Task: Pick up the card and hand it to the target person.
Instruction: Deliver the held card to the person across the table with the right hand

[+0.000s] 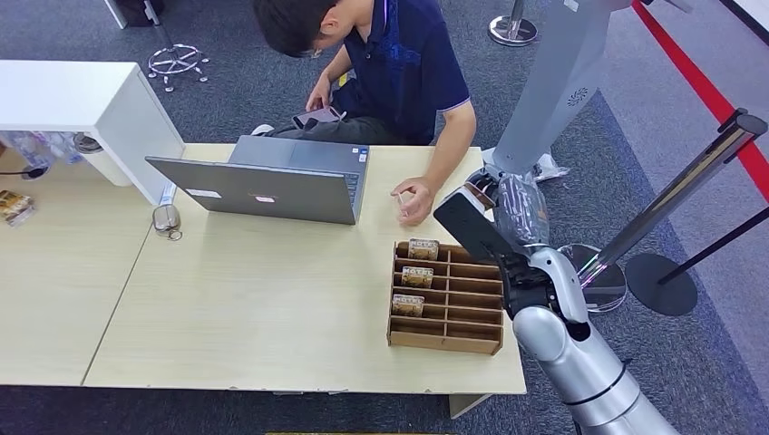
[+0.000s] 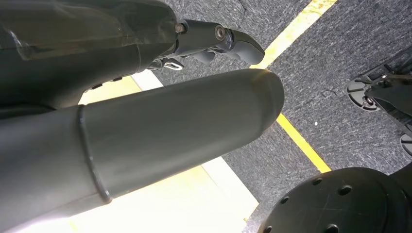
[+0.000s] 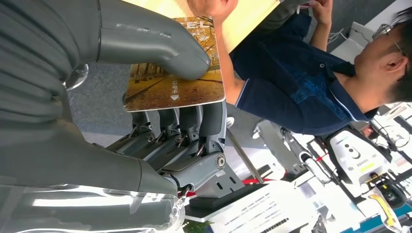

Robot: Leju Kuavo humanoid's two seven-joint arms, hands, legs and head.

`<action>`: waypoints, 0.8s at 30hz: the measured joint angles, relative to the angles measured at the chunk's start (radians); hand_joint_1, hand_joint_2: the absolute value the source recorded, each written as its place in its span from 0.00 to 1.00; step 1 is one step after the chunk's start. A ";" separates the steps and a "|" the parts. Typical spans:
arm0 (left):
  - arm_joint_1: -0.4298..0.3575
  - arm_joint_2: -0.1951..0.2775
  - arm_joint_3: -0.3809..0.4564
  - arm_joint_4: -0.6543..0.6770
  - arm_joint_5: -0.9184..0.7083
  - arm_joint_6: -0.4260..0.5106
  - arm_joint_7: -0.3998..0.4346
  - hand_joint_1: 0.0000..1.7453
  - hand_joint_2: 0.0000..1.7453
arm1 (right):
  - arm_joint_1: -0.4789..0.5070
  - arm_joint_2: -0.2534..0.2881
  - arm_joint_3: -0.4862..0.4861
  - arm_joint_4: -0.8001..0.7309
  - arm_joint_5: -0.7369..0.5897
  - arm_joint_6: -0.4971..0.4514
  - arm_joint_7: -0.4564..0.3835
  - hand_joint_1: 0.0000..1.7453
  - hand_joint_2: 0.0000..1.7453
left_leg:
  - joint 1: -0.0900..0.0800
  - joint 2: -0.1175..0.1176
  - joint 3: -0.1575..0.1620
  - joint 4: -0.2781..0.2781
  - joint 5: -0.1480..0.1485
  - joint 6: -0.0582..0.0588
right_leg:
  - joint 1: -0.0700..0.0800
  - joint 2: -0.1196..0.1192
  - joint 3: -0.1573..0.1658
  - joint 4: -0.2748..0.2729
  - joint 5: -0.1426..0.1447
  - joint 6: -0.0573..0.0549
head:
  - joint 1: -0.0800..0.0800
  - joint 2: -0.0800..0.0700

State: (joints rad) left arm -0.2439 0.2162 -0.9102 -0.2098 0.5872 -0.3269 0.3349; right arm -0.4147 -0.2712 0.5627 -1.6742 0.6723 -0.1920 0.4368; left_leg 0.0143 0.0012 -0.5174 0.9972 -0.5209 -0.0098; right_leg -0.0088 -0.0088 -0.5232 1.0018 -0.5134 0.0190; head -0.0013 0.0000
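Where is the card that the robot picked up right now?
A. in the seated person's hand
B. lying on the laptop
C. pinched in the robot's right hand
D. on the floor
C: the right wrist view shows the card pinched between the thumb and fingers of the right robot hand, which in the head view is raised beside the table near the person.

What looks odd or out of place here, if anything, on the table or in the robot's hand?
Nothing is spilled or damaged. The right hand holds the card flat between thumb and fingers, raised beside the table edge. The wooden card rack sits square, with three cards upright in its left column. One mismatch: the person looks down at a phone, not at the card.
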 joint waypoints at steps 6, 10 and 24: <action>-0.007 -0.006 0.000 0.000 -0.009 -0.006 0.009 0.00 0.00 | -0.028 0.026 0.001 0.068 -0.054 -0.027 -0.033 0.77 1.00 | 0.000 0.000 0.000 0.000 0.000 0.000 | 0.000 0.000 0.000 0.000 0.000 0.000 | 0.000 0.000; -0.017 -0.010 0.000 0.000 -0.016 -0.009 0.015 0.00 0.00 | -0.054 0.051 0.004 0.142 -0.086 -0.054 -0.066 0.75 1.00 | 0.000 0.000 0.000 0.000 0.000 0.000 | 0.000 0.000 0.000 0.000 0.000 0.000 | 0.000 0.000; -0.031 -0.024 0.000 0.000 -0.027 -0.012 0.021 0.00 0.00 | -0.075 0.121 0.019 0.323 -0.103 -0.149 -0.135 0.77 1.00 | 0.000 0.000 0.000 0.000 0.000 0.000 | 0.000 0.000 0.000 0.000 0.000 0.000 | 0.000 0.000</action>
State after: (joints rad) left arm -0.2751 0.1924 -0.9107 -0.2098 0.5601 -0.3387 0.3561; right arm -0.4897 -0.1502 0.5819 -1.3511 0.5691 -0.3413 0.3017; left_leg 0.0143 0.0011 -0.5174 0.9972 -0.5209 -0.0098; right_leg -0.0088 -0.0089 -0.5232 1.0018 -0.5134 0.0190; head -0.0012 0.0000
